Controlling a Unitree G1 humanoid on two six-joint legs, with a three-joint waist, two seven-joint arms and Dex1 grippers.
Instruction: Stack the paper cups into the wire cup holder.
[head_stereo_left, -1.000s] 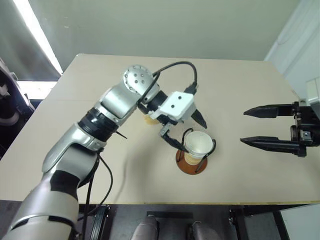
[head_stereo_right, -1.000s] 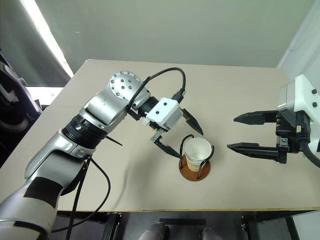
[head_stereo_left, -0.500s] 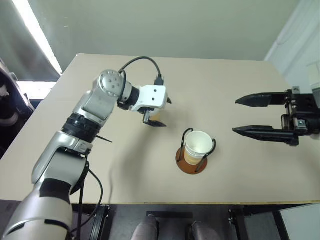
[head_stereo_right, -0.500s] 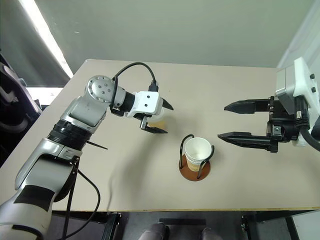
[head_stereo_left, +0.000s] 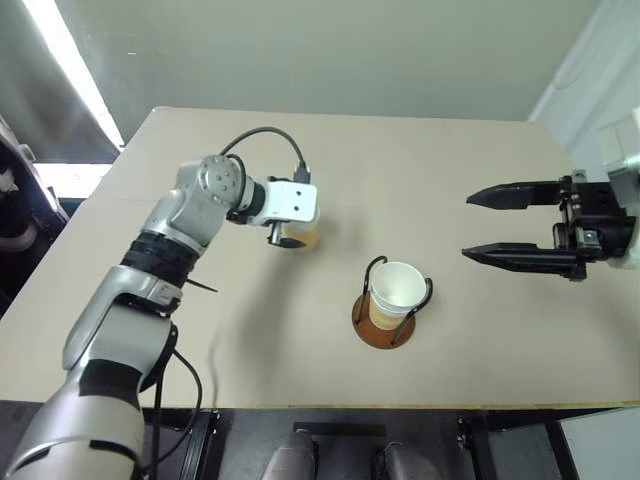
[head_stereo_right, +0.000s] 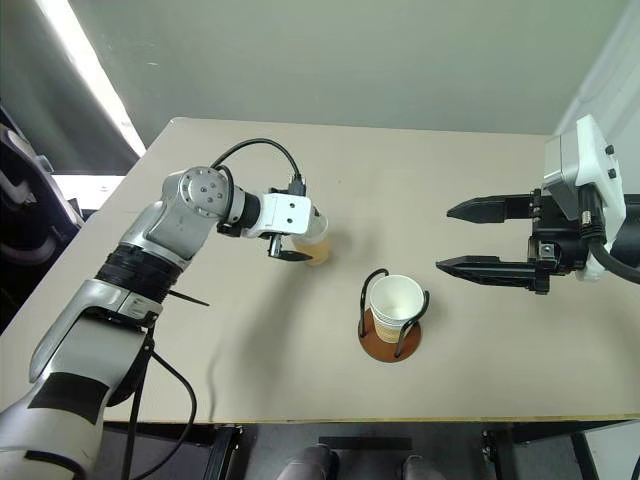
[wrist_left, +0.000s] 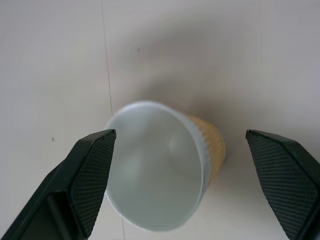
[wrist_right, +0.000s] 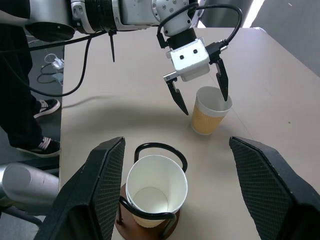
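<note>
The wire cup holder (head_stereo_left: 383, 330), a brown disc with black wire loops, stands near the table's front edge with a paper cup (head_stereo_left: 396, 290) upright in it. A second paper cup (head_stereo_right: 316, 241) stands on the table behind and left of the holder. My left gripper (wrist_right: 205, 104) is open and angled down over this cup, one finger on each side of its rim (wrist_left: 150, 180), with a gap on only one side. My right gripper (head_stereo_left: 468, 228) hovers open and empty to the right of the holder, pointing left at it.
The tan table (head_stereo_left: 480, 140) has bare room behind and right of the holder. Its front edge runs close below the holder. A person's legs in dark trousers (wrist_right: 17, 85) stand beside the table past my left arm. A black cable (head_stereo_left: 262, 135) loops over the left wrist.
My left gripper has swung away from the holder, back and to the left, turned and dropped to straddle the loose cup. The right gripper has hardly moved.
</note>
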